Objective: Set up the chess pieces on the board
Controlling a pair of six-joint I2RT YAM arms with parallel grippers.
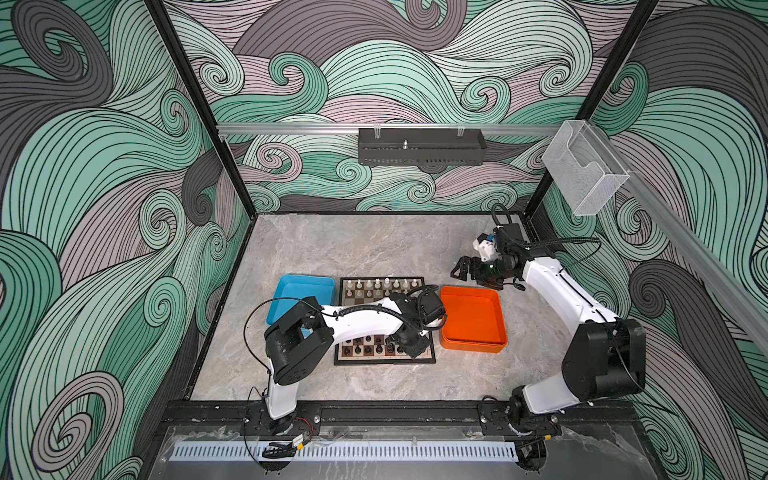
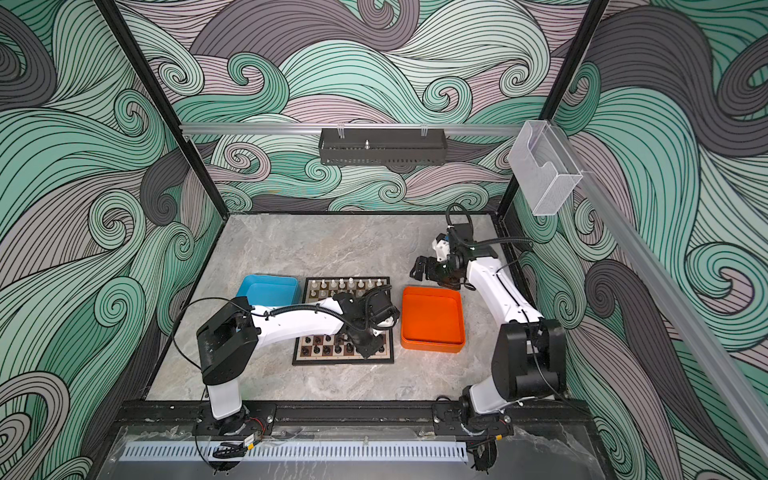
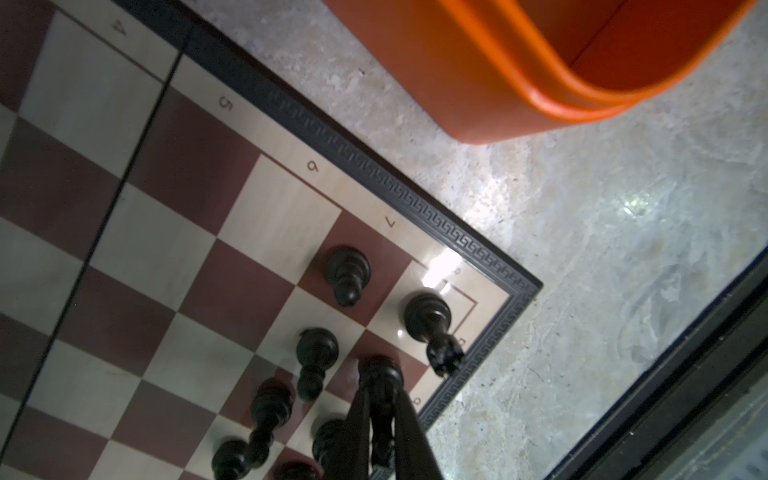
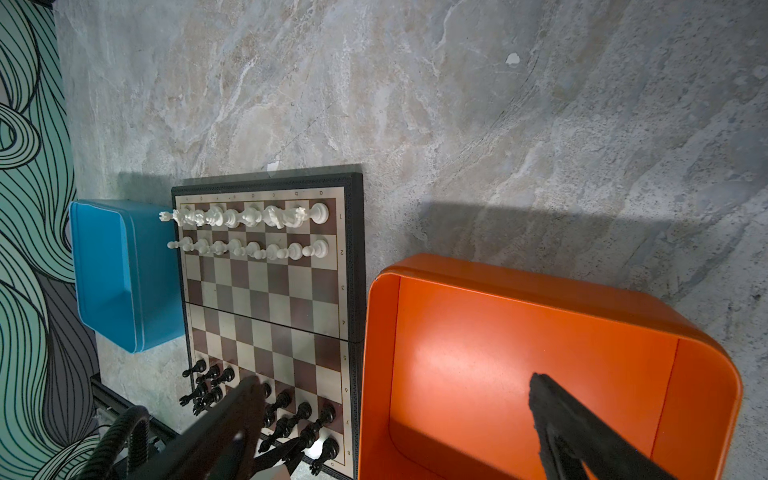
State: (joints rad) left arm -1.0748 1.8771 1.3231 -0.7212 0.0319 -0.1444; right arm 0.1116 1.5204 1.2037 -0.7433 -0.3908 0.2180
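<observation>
Left fingers [image 3: 411,440] round black piece [image 3: 380,372], wrist-only

We keep 2 arms apart: left low, right high.
Our left hand [image 3: 381,399] points down, fingers [image 3: 359,424] pinched on a black piece [image 3: 380,372]; our right hand [image 1: 457,269] hangs in the air, jaws spread wide.

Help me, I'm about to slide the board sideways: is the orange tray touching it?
Apart. The left wrist view shows a strip of bare tabletop running between the orange tray and the black frame of the board.
</observation>
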